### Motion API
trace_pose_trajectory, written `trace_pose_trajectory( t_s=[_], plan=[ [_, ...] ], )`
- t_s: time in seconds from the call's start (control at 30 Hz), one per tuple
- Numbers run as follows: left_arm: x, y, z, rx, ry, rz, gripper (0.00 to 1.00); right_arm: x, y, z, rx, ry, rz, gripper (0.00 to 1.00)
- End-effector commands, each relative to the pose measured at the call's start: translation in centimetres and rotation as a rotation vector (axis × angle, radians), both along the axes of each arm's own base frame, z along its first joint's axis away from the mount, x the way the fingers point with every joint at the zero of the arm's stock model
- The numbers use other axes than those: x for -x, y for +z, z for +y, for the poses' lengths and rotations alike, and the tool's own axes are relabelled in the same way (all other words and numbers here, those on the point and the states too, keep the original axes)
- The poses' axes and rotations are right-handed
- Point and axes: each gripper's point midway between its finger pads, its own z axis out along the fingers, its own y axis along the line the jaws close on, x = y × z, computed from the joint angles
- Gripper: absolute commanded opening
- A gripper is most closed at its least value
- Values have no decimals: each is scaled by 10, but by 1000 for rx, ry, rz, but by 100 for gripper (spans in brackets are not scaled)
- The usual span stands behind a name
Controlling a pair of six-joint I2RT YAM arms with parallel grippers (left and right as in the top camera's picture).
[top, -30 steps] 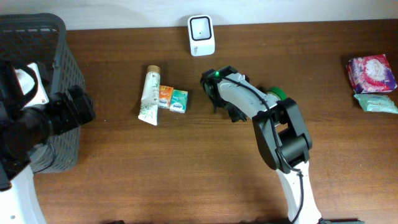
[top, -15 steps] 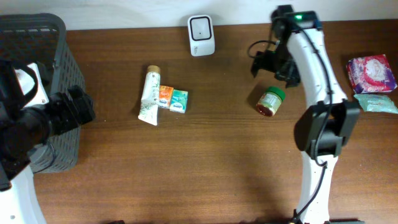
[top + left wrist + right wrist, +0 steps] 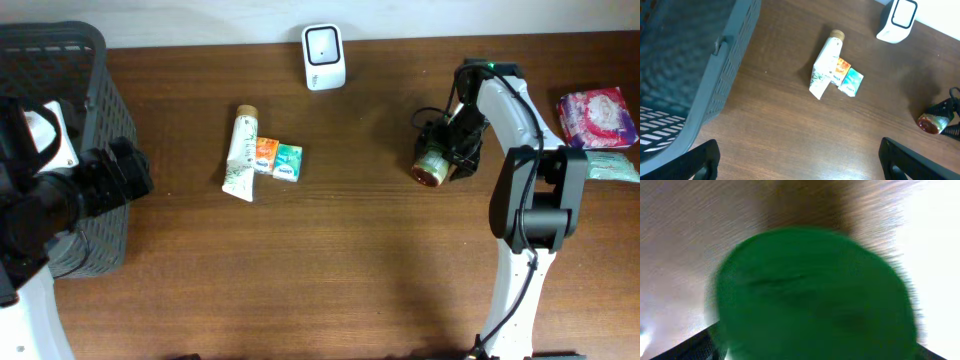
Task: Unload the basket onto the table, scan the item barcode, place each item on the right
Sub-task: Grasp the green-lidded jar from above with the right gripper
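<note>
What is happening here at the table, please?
The right hand is down at the green-lidded jar lying on the table; its camera is blurred, so I cannot tell whether it grips. The left hand hangs open near the basket, holding nothing. The jar is not at the scanner yet.

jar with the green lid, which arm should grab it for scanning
Right. The right gripper is at the jar, green lid filling its wrist view; the left gripper sits open far off beside the basket.
</note>
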Motion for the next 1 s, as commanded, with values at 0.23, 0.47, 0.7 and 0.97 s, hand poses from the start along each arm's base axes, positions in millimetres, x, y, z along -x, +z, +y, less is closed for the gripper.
trace_pose_trajectory(
  t_s=[0.23, 0.47, 0.7, 0.97],
  plan=[
    [0, 0, 1, 5, 12, -2, 99, 4, 56, 78, -555, 297, -213, 60],
    [0, 0, 1, 5, 13, -2, 99, -25, 34, 57, -352, 78, -178, 91],
    [0, 0, 1, 5, 13, -2, 99, -47, 25, 25, -127, -171, -163, 94],
    [0, 0, 1, 5, 13, -2, 99, -49, 9, -2, 101, -178, -176, 68]
  ],
)
